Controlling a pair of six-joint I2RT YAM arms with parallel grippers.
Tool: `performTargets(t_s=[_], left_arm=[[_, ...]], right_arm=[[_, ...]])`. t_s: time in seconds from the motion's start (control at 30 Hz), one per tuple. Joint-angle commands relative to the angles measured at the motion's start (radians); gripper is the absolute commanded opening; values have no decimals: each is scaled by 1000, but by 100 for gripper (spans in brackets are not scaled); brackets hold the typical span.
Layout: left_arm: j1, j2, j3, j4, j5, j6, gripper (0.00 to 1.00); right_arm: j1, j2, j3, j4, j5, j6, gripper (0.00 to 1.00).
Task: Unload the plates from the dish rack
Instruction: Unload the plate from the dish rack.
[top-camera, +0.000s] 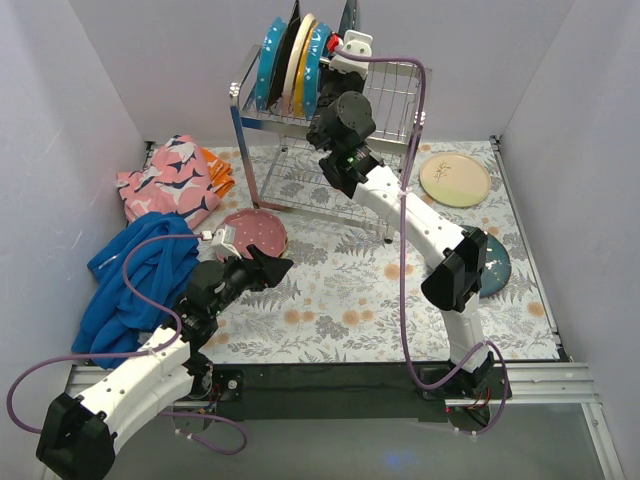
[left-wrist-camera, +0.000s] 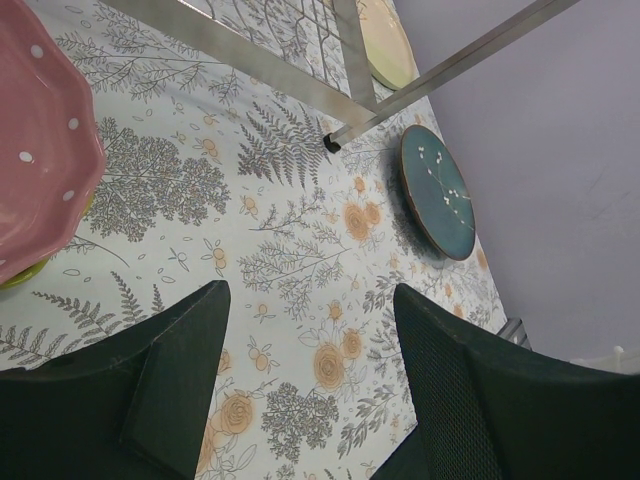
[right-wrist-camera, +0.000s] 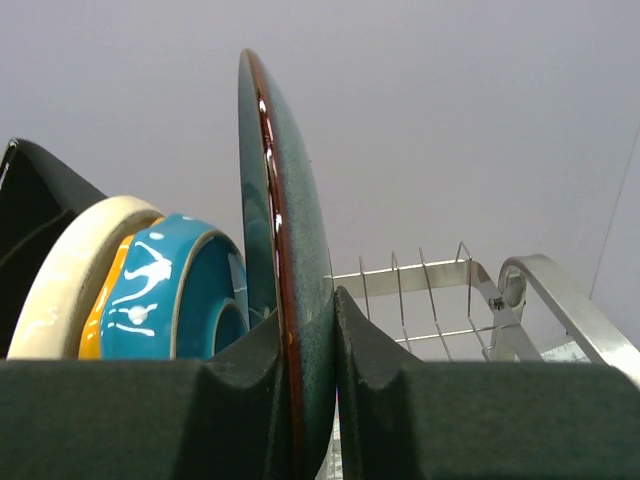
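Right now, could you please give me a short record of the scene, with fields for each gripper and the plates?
right gripper: shut on the rim of the dark teal plate, which stands upright in the dish rack
left gripper: open, empty, above the table beside the pink dotted plate
on table: cream plate, teal sprig plate, pink dotted plate
in rack: other plates on edge

The floral bench (top-camera: 350, 300) carries the dish rack (top-camera: 392, 100) at the back and a pink dotted plate (top-camera: 258, 232) atop a lime plate (left-wrist-camera: 22, 274). A cream plate (top-camera: 455, 180) and dark teal plate (top-camera: 497, 268) lie right, a blue garment (top-camera: 140, 280) and pink patterned cloth (top-camera: 170, 182) left.
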Motion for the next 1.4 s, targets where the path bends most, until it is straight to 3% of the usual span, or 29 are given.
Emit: performTargets(t_s=[0.0, 0.43, 1.13, 1.37], left_arm=[[-3, -4, 13, -9, -18, 18, 65], [-3, 9, 16, -12, -28, 20, 65], [-3, 4, 13, -16, -44, 26, 65], [-3, 2, 13, -19, -55, 31, 65]], right_arm=[[30, -113, 45, 208, -96, 30, 1], [31, -199, 2, 224, -114, 47, 1], [31, -398, -222, 224, -44, 105, 1], [33, -533, -368, 194, -62, 156, 1]])
